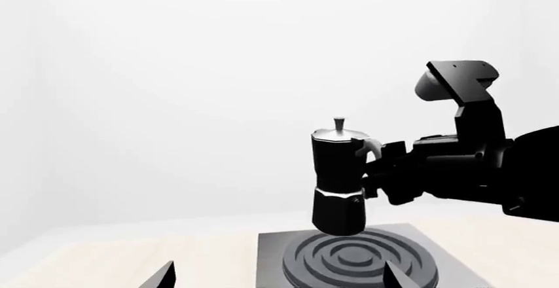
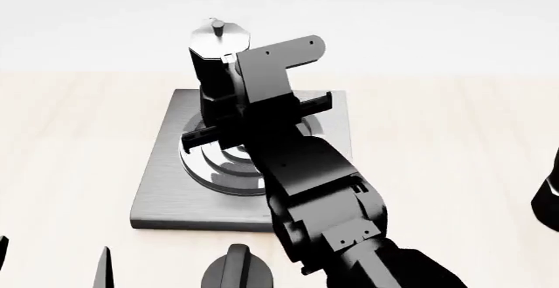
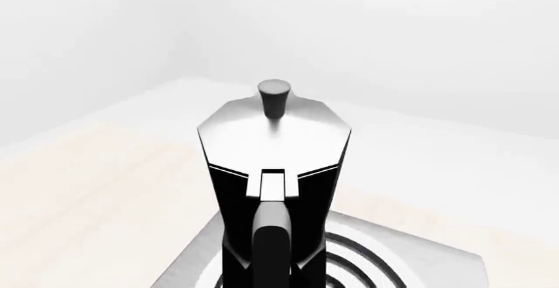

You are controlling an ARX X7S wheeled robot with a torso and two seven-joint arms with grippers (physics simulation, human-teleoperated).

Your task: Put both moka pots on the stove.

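Observation:
One black faceted moka pot (image 1: 339, 180) with a silver lid hangs upright over the stove (image 2: 166, 193), a dark-grey slab with a ringed burner (image 1: 358, 258). Its base sits at or just above the burner's far rim; contact is unclear. My right gripper (image 3: 271, 268) is shut on the pot's curved handle (image 3: 271, 242), and it also shows from the side as the right gripper (image 1: 384, 163). In the head view the right arm hides part of the moka pot (image 2: 212, 59). My left gripper (image 1: 279, 276) is open and empty, low in front of the stove; in the head view the left gripper (image 2: 52, 262) is at the lower left.
A squat black dial knob (image 2: 235, 271) sits on the table just in front of the stove's near edge. A black shape (image 2: 548, 203) is cut off by the head view's right edge; I cannot tell what it is. Light wooden tabletop (image 2: 70, 144) surrounds the stove.

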